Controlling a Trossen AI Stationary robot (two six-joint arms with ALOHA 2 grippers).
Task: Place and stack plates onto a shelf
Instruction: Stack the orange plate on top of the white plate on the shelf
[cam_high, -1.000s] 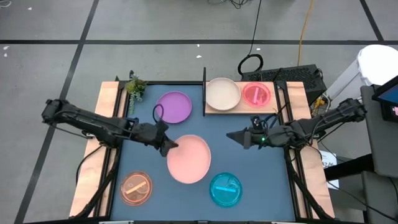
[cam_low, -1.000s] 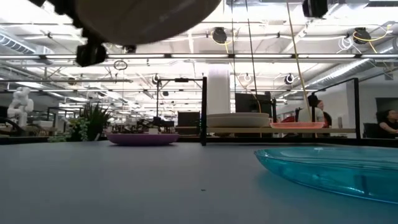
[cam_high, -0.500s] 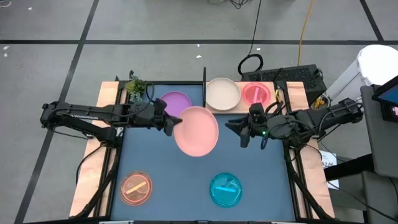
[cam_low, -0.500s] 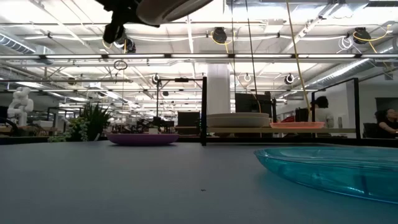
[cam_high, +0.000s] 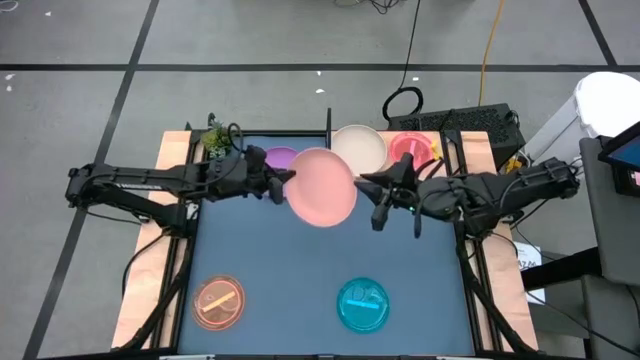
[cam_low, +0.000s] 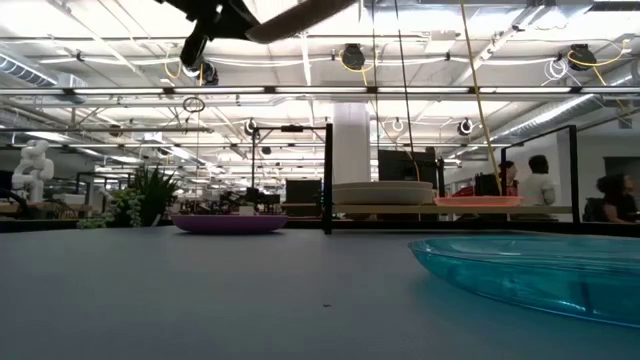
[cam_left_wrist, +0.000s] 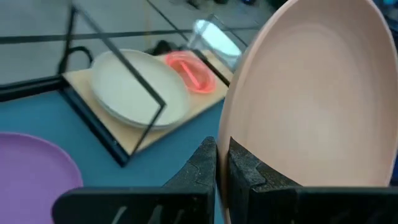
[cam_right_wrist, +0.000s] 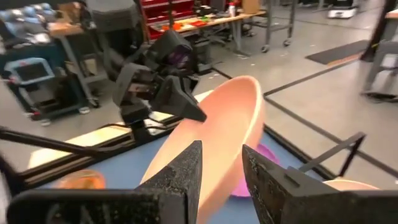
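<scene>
The pink plate (cam_high: 322, 187) hangs in the air, tilted, between my two grippers, just in front of the shelf. My left gripper (cam_high: 280, 185) is shut on its left rim; the left wrist view shows the pink plate (cam_left_wrist: 311, 106) rising from my left gripper (cam_left_wrist: 222, 155). My right gripper (cam_high: 376, 200) is open at the plate's right edge. In its wrist view the pink plate (cam_right_wrist: 217, 137) stands beyond the right gripper (cam_right_wrist: 221, 171); whether they touch I cannot tell. The shelf board (cam_left_wrist: 155, 134) carries the cream plate (cam_high: 360, 146) and the magenta dish (cam_high: 412, 150). My left gripper pinches the pink plate's rim (cam_left_wrist: 233, 134) at its left edge, one finger on each face. The fingers come roughly level from the table's left. The plate is lifted clear of the mat and tilted, its hollow face showing in the left wrist view.
The purple plate (cam_high: 280, 157) lies on the blue mat, partly hidden under the left gripper. The orange dish (cam_high: 218, 302) and the cyan dish (cam_high: 363, 304) sit near the mat's near edge. A small plant (cam_high: 215, 138) stands at the far left corner. The shelf's black upright panel (cam_high: 328, 120) stands beside the cream plate.
My left gripper has lifted the pink plate off the mat's middle and carried it up, toward the far edge and right, toward the shelf, tipping it. My right gripper has moved up and toward the far edge.
</scene>
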